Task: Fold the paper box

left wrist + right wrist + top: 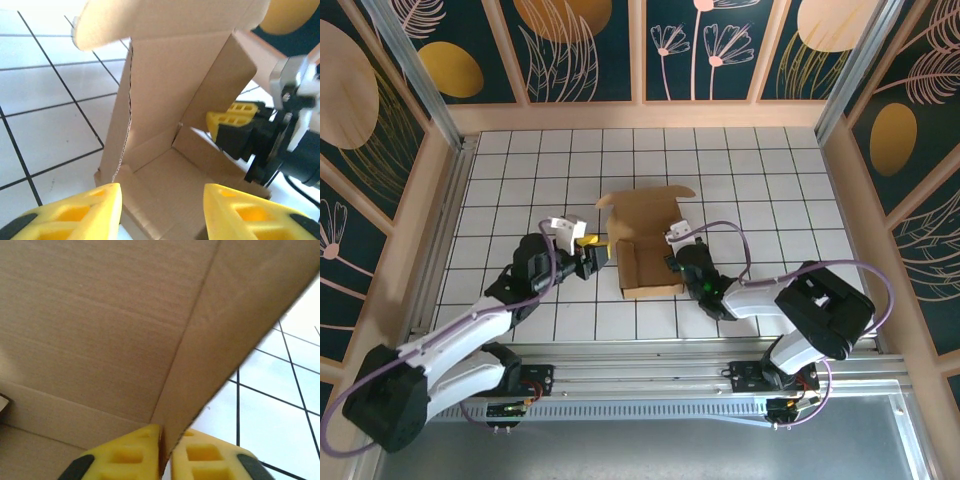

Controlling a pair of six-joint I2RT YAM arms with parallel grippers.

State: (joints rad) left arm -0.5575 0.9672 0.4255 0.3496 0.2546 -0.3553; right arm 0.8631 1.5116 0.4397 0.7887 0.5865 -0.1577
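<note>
mid-table | paper box (645,250) long axis near-far, lid far | left tool (162,195) open | right tool (165,436) pinches lid's side flap

Two white-and-black arms (470,330), yellow pincer pads (75,212), looping lilac cables (735,228).

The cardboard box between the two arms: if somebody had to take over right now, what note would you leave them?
Left gripper: open, fingers apart at the left side of the paper box, not gripping it.
Right gripper: shut on the lid's right side flap, pinching its edge.
Box: mid tiled table, between the two arms.
Done: side walls are raised, so it already forms a shallow tray.
Left: the lid flap on the far side is open; it probably needs folding over and tucking in.
</note>
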